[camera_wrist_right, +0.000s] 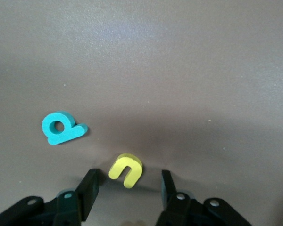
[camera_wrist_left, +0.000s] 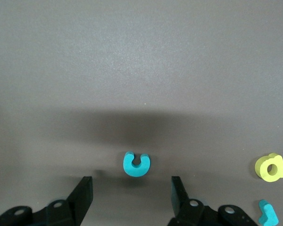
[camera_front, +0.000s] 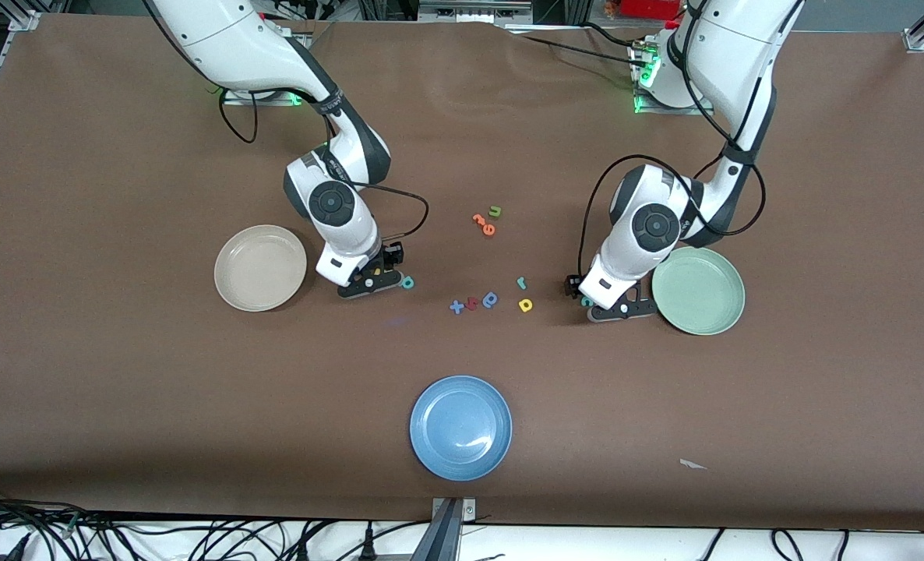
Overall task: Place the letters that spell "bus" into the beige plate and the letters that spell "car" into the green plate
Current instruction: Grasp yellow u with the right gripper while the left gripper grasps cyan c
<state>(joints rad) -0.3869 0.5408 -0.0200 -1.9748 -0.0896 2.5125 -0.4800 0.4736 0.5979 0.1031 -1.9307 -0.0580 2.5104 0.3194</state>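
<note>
Both arms reach down from their bases with elbows bent and wrists pitched steeply toward the worktop. The left end effector (camera_wrist_left: 132,200) sits low, just above the surface, its two dark fingers (camera_wrist_left: 83,195) spread apart with a clear gap between them and nothing gripped. The right end effector (camera_wrist_right: 129,193) is equally low, fingers (camera_wrist_right: 90,188) likewise parted, empty, pointing straight down from the white wrist housing.
</note>
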